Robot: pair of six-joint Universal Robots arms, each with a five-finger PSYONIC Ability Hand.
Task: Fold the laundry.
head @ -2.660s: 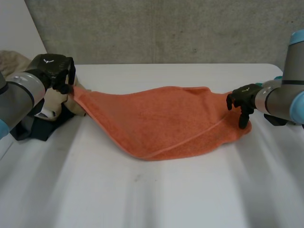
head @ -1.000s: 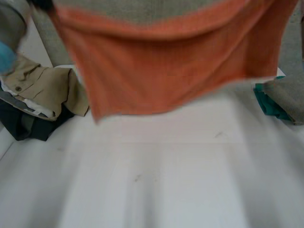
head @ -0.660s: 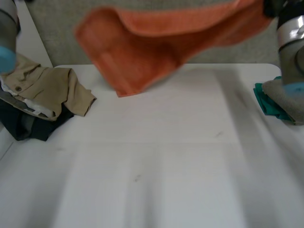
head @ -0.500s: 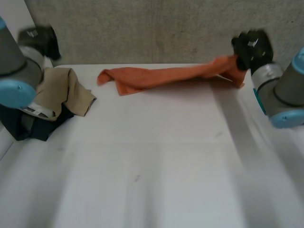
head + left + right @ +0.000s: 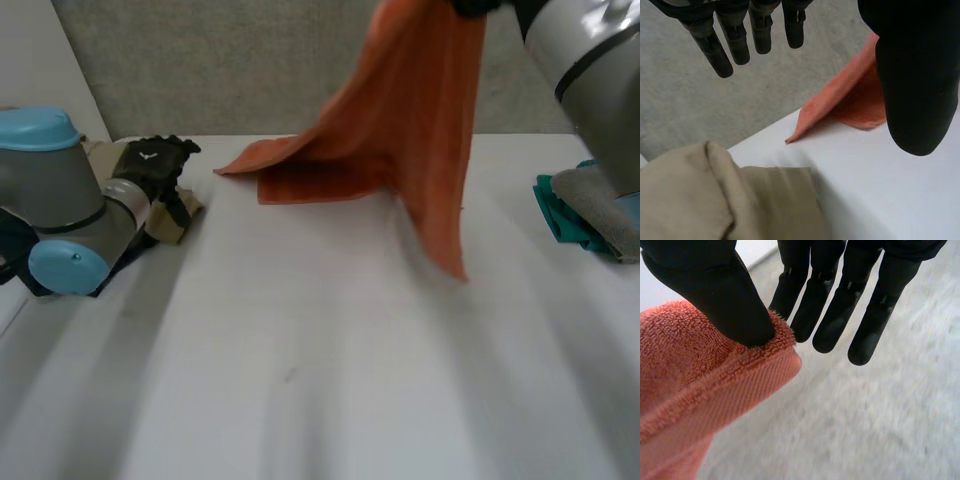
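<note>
An orange towel (image 5: 400, 130) hangs from high up, and its far end lies on the white table (image 5: 320, 380) near the back edge. My right hand (image 5: 480, 5) holds it from above. In the right wrist view the thumb (image 5: 715, 295) pinches a hemmed corner of the towel (image 5: 700, 385) against the fingers. My left hand (image 5: 155, 165) is low at the table's left, beside the clothes pile, open and holding nothing. In its wrist view the straight fingers (image 5: 735, 35) point toward the towel's resting corner (image 5: 840, 100), well short of it.
A pile of clothes sits at the left edge, with a beige garment (image 5: 700, 200) on top and dark cloth (image 5: 15, 250) below. Teal cloth (image 5: 560, 215) and grey cloth (image 5: 605, 215) lie at the right edge. The right arm (image 5: 590, 60) reaches over the back right.
My left hand has let go of the towel and dropped to the pile at the left. My right hand has raised its corner high, so the towel hangs with one end on the table.
</note>
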